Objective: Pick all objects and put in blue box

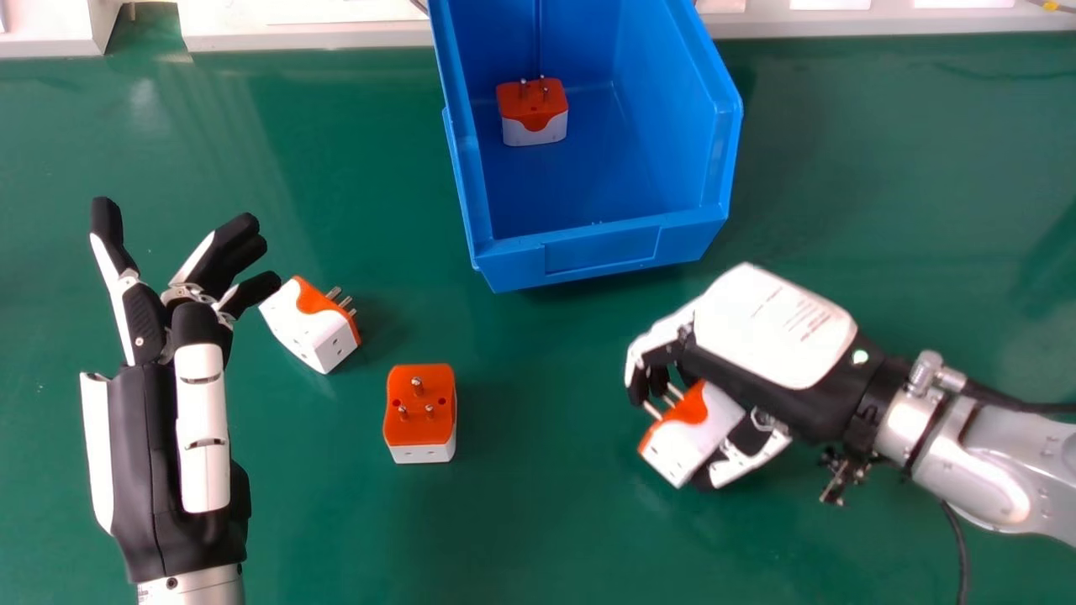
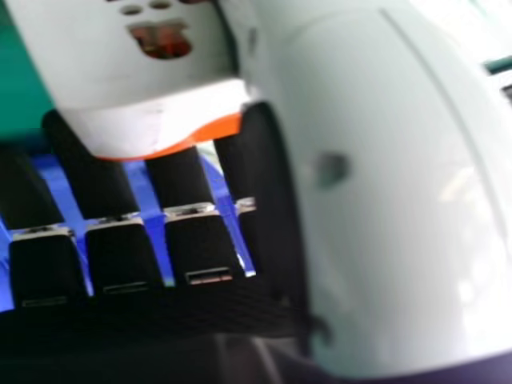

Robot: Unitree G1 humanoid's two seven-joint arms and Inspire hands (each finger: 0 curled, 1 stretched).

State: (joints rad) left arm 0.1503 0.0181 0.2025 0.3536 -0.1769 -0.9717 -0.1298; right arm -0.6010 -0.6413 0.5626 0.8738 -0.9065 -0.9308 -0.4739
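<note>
Apparently at the picking step: a white-and-orange adapter in curled fingers of the right hand, to the near right of the blue box. Next, presumably: raise, carry far-left, release inside. At left, an idle left hand.

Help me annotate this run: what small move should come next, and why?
Probably raise the right hand a little and ease it toward the blue box: its fingers and thumb pinch a plug adapter short of the box's near wall, and the box is open on top, with room beside the adapter inside.
</note>
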